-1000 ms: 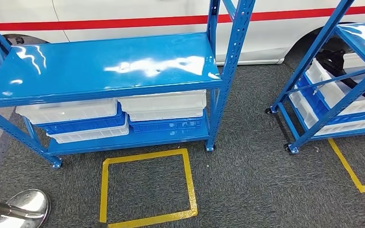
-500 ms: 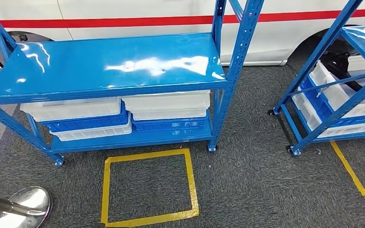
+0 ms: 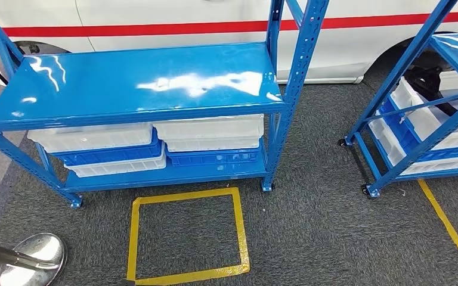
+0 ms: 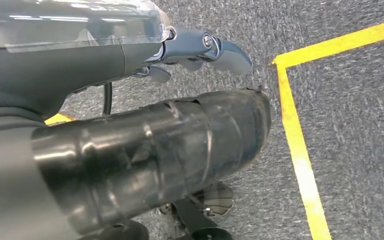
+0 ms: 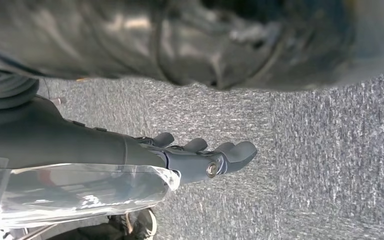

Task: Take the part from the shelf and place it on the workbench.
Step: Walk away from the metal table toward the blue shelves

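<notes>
A blue rack (image 3: 137, 80) stands ahead with a bare glossy top shelf; white and blue bins (image 3: 155, 146) fill its lower level. A second blue rack (image 3: 420, 122) at the right holds white bins (image 3: 417, 116), with a dark object (image 3: 420, 80) in the top one that I cannot make out. My left hand (image 4: 200, 50) hangs above the grey carpet, fingers loosely extended and holding nothing. My right hand (image 5: 200, 157) also hangs over the carpet with fingers apart and nothing in them.
A yellow tape square (image 3: 185, 235) marks the carpet in front of the left rack, and another tape line (image 3: 444, 217) lies by the right rack. A chrome stanchion base (image 3: 33, 256) sits at lower left. A white vehicle with a red stripe (image 3: 173, 27) stands behind the racks.
The whole picture has drifted slightly to the right, so the camera has moved. Nothing on the racks has shifted.
</notes>
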Tool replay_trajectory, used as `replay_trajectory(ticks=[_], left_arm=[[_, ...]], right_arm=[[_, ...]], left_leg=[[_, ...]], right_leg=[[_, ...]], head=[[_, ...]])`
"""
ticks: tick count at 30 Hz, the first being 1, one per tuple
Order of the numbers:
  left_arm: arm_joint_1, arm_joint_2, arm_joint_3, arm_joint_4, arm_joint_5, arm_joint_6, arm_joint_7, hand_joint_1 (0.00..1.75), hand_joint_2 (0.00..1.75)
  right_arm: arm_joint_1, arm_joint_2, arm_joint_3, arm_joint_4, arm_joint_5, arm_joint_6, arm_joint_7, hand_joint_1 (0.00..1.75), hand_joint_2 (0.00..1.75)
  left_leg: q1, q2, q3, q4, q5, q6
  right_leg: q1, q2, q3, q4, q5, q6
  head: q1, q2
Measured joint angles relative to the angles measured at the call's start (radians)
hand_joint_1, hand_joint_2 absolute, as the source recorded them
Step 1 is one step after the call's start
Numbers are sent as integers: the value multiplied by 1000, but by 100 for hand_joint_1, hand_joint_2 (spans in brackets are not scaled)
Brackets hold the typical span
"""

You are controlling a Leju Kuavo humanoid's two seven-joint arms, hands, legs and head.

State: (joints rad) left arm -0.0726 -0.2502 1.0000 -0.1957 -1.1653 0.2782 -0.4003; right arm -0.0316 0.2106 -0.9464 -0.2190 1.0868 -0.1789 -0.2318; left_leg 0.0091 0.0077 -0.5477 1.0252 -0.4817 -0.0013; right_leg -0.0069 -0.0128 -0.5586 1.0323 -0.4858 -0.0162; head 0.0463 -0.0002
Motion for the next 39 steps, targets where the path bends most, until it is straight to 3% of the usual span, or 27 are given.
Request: replay_trajectory(ticks=[4,6,8,9,10,12,14,15,19,21,23,24,25,26,29,31,33,35,36,39], left_arm=[[3,-1,1,0,0,0,3,0,0],[2,-1,1,0,0,1,4,0,0],[2,-1,1,0,0,1,5,0,0],[3,-1,1,0,0,1,5,0,0],[3,-1,1,0,0,1,5,0,0],[3,-1,1,0,0,1,5,0,0],[2,-2,1,0,0,1,6,0,0],[2,-2,1,0,0,1,6,0,0],[2,-2,2,0,0,3,7,0,0],[2,-2,2,0,0,3,7,0,0],[1,-2,2,0,-1,3,7,0,0],[2,-2,2,0,-1,3,7,0,0],[3,-2,2,0,-1,3,7,0,0],[4,-1,2,0,0,3,7,0,0],[3,0,2,0,0,4,7,0,0],[2,0,2,0,0,4,7,0,0],[4,0,2,0,-1,4,7,0,0],[5,0,3,0,-1,4,7,0,0],[4,-1,3,0,-2,4,7,0,0],[3,-1,3,0,-7,4,8,0,0]], right_arm=[[-1,0,0,0,1,0,0,0,0],[-1,0,0,0,2,0,1,0,0],[0,0,0,0,2,0,1,0,0],[0,0,0,0,2,0,2,0,44],[0,0,0,0,2,0,2,0,87],[1,0,0,0,2,0,3,0,175],[2,0,-1,0,3,0,3,0,175],[1,0,-1,0,3,0,3,0,175],[1,0,-1,0,5,0,3,0,175],[1,1,-1,0,7,0,3,0,175],[2,1,-1,0,8,0,4,0,175],[2,1,-1,0,9,0,4,0,175],[2,1,-1,0,9,0,4,0,175],[1,1,-1,0,10,0,4,0,131],[0,1,-1,0,10,0,4,0,0],[0,1,-1,0,10,0,4,0,0],[-2,1,-2,0,8,0,9,0,0],[-3,1,-5,0,4,0,17,0,0],[-3,1,-7,0,2,0,23,0,0],[-2,1,-14,1,-3,0,44,0,0]], left_leg=[[0,-4,3,-17,6,25],[3,-5,4,-23,12,37],[2,-6,2,-23,12,40],[1,-7,1,-22,12,40],[1,-9,2,-21,11,40],[1,-18,4,-19,9,38],[0,-26,4,-16,6,32],[-1,-29,2,-15,6,28],[0,-33,-3,-8,-2,5],[2,-27,-35,63,-49,-3],[4,-23,-96,195,-110,-10],[4,-22,-121,245,-125,-13],[5,-21,-130,262,-120,-15],[5,-18,-119,239,-96,-15],[2,3,-29,50,-9,-7],[-2,9,-5,-3,1,4],[-3,4,-5,-7,5,16],[0,2,-3,-16,12,29],[2,2,-2,-20,15,35],[0,0,-5,-20,16,42]], right_leg=[[-1,-1,-5,13,-11,20],[-5,4,-40,92,-63,29],[-7,8,-102,220,-124,34],[-7,8,-124,263,-134,36],[-8,8,-129,271,-124,36],[-8,12,-84,176,-55,32],[-7,30,-23,48,-4,23],[-5,37,-8,14,4,19],[-5,28,-1,-10,7,2],[-10,17,3,-18,11,-10],[-8,6,3,-18,10,-15],[-7,1,2,-16,9,-16],[-7,-3,3,-15,7,-16],[-7,-7,3,-13,5,-15],[-5,-15,6,-3,-3,-5],[-1,-20,6,1,-6,4],[0,-21,6,0,-5,14],[-3,-11,-3,23,-25,24],[-5,-4,-20,61,-51,29],[-7,7,-107,241,-135,36]], head=[[0,0],[0,0],[1,0],[1,0],[1,0],[1,0],[1,0],[0,0],[0,0],[-1,0],[-2,0],[-2,0],[-2,0],[-2,0],[-2,0],[-1,0],[-1,0],[-1,0],[-1,0],[-1,0]])
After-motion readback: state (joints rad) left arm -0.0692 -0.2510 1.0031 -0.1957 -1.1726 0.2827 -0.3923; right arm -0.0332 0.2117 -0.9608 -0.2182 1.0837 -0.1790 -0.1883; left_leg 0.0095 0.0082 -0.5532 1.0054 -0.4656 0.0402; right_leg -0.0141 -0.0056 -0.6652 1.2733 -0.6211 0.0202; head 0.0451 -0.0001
